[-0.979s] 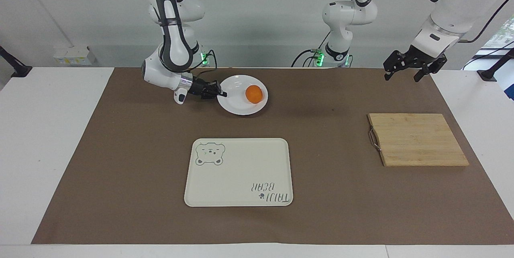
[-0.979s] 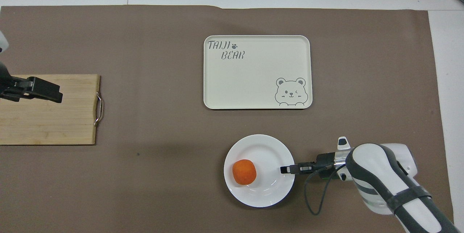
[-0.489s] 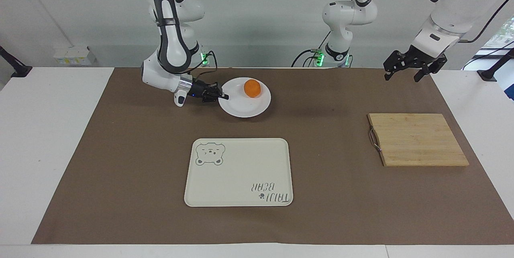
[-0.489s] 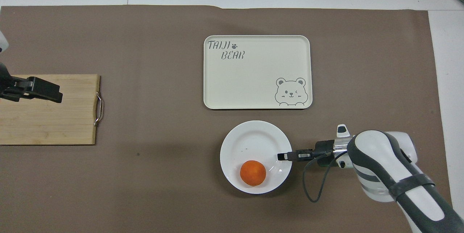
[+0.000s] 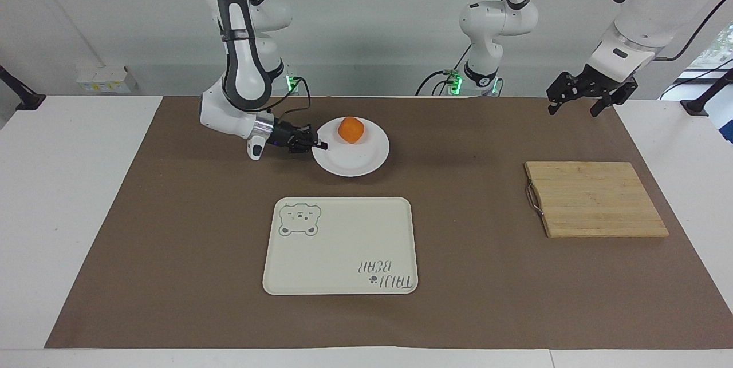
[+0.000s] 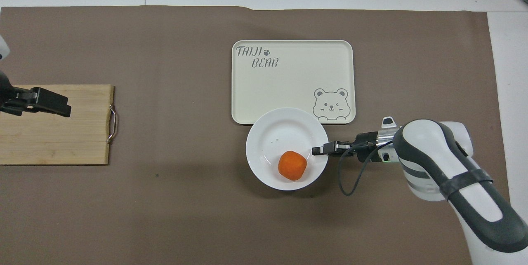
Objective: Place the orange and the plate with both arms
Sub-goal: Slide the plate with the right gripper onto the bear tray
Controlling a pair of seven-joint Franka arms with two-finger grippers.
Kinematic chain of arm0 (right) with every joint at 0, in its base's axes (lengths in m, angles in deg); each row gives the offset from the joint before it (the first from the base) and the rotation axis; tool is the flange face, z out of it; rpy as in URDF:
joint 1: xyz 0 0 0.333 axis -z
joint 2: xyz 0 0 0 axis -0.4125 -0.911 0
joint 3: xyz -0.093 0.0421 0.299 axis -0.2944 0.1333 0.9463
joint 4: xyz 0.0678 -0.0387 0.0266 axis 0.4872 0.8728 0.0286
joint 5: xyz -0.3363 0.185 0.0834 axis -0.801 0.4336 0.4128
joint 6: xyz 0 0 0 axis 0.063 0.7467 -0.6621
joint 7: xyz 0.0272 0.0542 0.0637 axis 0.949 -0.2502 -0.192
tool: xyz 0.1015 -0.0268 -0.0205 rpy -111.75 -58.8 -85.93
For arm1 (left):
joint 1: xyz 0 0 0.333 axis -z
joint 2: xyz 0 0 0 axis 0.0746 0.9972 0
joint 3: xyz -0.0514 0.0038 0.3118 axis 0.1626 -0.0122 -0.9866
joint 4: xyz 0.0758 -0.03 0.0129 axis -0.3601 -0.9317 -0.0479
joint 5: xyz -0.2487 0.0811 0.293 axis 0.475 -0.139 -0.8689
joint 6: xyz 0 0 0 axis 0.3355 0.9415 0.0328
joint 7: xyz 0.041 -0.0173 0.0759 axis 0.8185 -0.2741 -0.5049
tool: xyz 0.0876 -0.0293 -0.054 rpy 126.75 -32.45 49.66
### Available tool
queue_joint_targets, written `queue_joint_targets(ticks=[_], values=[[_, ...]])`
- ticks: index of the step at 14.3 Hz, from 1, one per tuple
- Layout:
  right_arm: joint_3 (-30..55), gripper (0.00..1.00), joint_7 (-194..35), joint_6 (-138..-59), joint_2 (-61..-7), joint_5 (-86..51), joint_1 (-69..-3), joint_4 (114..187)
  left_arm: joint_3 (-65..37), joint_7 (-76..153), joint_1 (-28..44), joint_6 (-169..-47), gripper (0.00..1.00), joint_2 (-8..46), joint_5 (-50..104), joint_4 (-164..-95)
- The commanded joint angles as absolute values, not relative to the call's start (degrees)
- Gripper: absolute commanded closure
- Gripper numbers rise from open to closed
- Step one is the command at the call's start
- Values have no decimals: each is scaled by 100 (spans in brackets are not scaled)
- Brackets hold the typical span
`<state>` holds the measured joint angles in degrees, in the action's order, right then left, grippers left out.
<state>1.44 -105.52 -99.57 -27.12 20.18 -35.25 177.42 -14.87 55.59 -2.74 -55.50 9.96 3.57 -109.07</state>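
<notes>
The white plate [image 5: 358, 162] is pinched at its rim by my right gripper [image 5: 319, 145], which is shut on it from the right arm's end. The plate hangs a little above the brown mat, between the robots and the tray. In the overhead view the plate [image 6: 280, 133] covers the tray's nearer edge, with the right gripper [image 6: 317, 150] on its rim. The orange [image 5: 350, 130] lies on the plate at the side nearer to the robots, and it also shows in the overhead view [image 6: 292, 165]. My left gripper [image 5: 574, 109] waits open and empty in the air, over the cutting board in the overhead view [image 6: 62, 109].
A cream rectangular tray with a bear print [image 5: 343, 253] [image 6: 288, 79] lies in the middle of the mat. A bamboo cutting board with a metal handle [image 5: 595, 199] [image 6: 53, 133] lies toward the left arm's end.
My right gripper has carried the plate away from the robots toward the tray. The orange has rolled on the plate to the side nearer the robots. The left arm has not moved.
</notes>
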Motion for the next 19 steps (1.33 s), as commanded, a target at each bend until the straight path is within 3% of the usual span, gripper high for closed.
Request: queue_joint_targets(ticks=[1, 4, 12, 19], values=[[130, 100, -10142, -9796, -3133, 2039, -3517, 17041, -1443, 5586, -358, -5530, 0, 1026, 376, -10820], [130, 100, -9887, -9884, -3353, 1995, -3430, 16541, -1443, 5577, -349, -5530, 0, 1026, 376, -10820], [112, 100, -9526, -9936, -4627, 2091, -3139, 14949, -1443, 5586, -349, -5530, 0, 1026, 376, -10820], [121, 100, -9543, -10025, -5059, 2126, -3148, 14684, -1443, 5577, -349, -5530, 0, 1026, 376, -10820]])
